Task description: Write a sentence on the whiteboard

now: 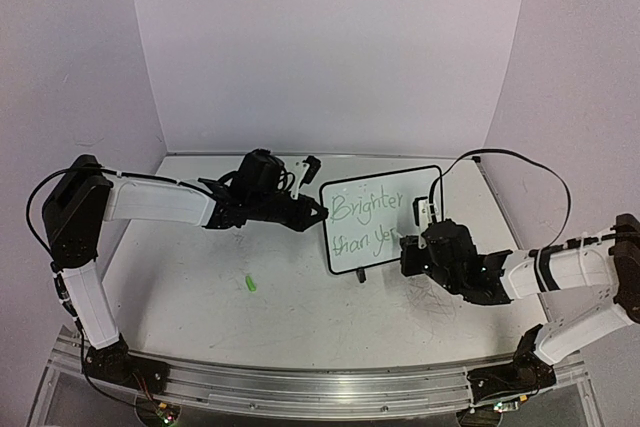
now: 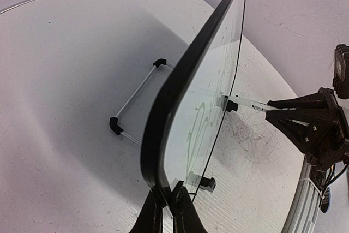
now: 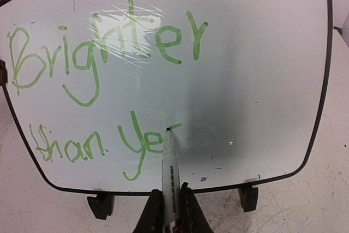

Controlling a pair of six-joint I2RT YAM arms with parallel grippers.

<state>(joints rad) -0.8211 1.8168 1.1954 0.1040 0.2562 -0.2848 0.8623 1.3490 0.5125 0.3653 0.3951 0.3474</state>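
The whiteboard [image 1: 380, 217] stands tilted on the table, black-framed with little feet. The sentence [image 3: 103, 53] in green reads "Brighter" above "than Ye" plus a started stroke [image 3: 144, 143]. My left gripper [image 1: 318, 212] is shut on the board's left edge; in the left wrist view [image 2: 166, 203] its jaws pinch the black frame [image 2: 163, 107]. My right gripper [image 3: 170, 208] is shut on a white marker [image 3: 170, 173], whose tip touches the board at the end of the second line. The right gripper also shows in the top view [image 1: 410, 247], in front of the board.
A small green cap or scrap [image 1: 249, 283] lies on the table left of centre. Grey scratch scribbles [image 1: 430, 302] mark the tabletop near the right arm. The board's wire stand [image 2: 133, 99] rests behind it. White walls enclose the back and sides.
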